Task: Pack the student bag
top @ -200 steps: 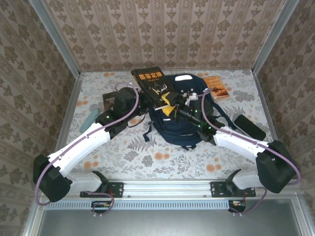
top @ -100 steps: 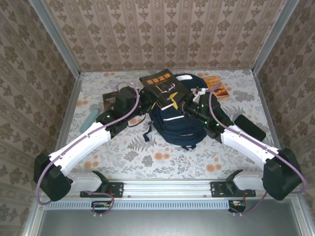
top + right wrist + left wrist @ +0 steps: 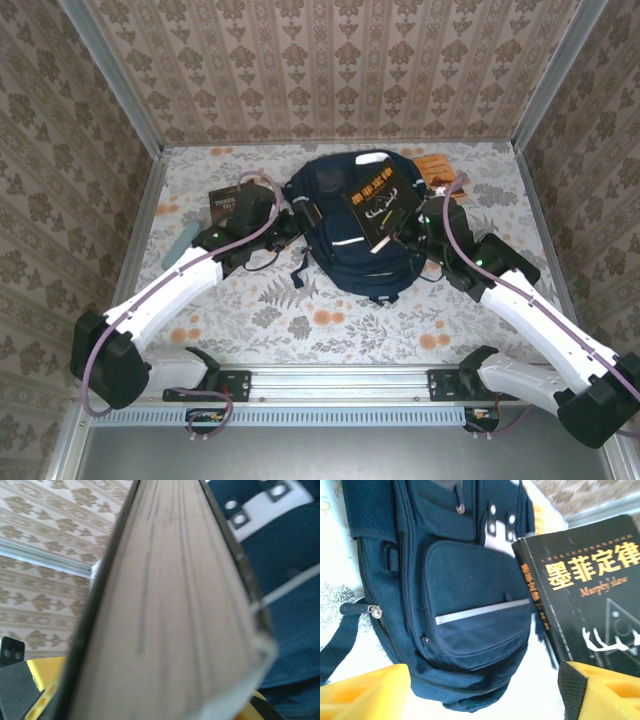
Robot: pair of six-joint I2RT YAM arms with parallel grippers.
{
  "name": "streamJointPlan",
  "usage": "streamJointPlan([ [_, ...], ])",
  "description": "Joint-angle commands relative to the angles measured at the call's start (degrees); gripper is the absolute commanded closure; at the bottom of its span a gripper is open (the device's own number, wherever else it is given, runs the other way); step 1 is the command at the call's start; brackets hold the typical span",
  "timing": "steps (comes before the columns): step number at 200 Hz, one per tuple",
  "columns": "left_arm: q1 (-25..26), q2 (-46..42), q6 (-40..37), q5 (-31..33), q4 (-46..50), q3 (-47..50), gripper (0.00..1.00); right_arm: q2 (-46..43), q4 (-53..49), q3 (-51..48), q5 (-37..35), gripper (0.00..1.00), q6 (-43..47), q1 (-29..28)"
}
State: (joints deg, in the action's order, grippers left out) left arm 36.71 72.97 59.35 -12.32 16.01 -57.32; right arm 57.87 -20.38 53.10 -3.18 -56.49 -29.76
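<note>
The student bag (image 3: 345, 245), navy blue with thin white stripes, lies flat in the middle of the table. A black book (image 3: 382, 203) with yellow characters hangs tilted over the bag's right half, my right gripper (image 3: 411, 228) shut on its near right edge. In the right wrist view the book's page edge (image 3: 170, 620) runs up between the jaws, the bag (image 3: 295, 615) behind it. My left gripper (image 3: 298, 215) stands open at the bag's left side, holding nothing. In the left wrist view its yellow fingertips (image 3: 365, 692) frame the bag's front pocket (image 3: 470, 605), the book (image 3: 590, 595) to the right.
A dark book (image 3: 225, 203) lies left of the bag and an orange book (image 3: 441, 176) at the back right. A grey-green tube-like thing (image 3: 182, 242) lies at the far left, a black oblong case (image 3: 507, 257) at the right. Patterned walls close in three sides.
The left gripper has opened and let go of the black book. The right gripper has shut on it and carried it right and nearer, over the bag.
</note>
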Motion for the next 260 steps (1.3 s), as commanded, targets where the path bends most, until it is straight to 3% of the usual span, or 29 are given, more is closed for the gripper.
streamJointPlan([
  [1,0.4,3.1,-3.7,-5.4,-0.5,1.6,0.27,-5.1,-5.7,1.3,-5.2,0.99,4.4,0.6],
  [42,0.4,10.3,-2.8,-7.2,-5.2,1.9,0.37,-9.0,-10.1,0.5,-4.4,1.0,4.4,1.2],
  [70,0.1,16.0,-3.7,-9.7,-7.0,-1.1,0.53,-10.8,-10.1,-1.1,-3.6,1.0,4.2,1.2],
  [135,-1.1,27.2,-4.0,-13.1,-8.8,-7.0,0.61,-8.9,-7.9,-1.5,0.0,1.0,5.6,1.3],
  [186,-1.2,32.0,-3.2,-14.0,-7.7,-9.5,0.58,-8.5,-7.6,-2.2,0.7,1.0,6.1,1.3],
  [236,-0.9,30.8,-4.6,-7.2,-1.3,-10.2,0.53,-8.9,-8.4,-3.2,-0.4,1.0,6.2,1.7],
  [260,-0.8,32.1,-4.0,-11.1,-3.2,-10.0,0.56,-9.2,-8.0,-3.8,-0.8,1.0,6.0,1.8],
])
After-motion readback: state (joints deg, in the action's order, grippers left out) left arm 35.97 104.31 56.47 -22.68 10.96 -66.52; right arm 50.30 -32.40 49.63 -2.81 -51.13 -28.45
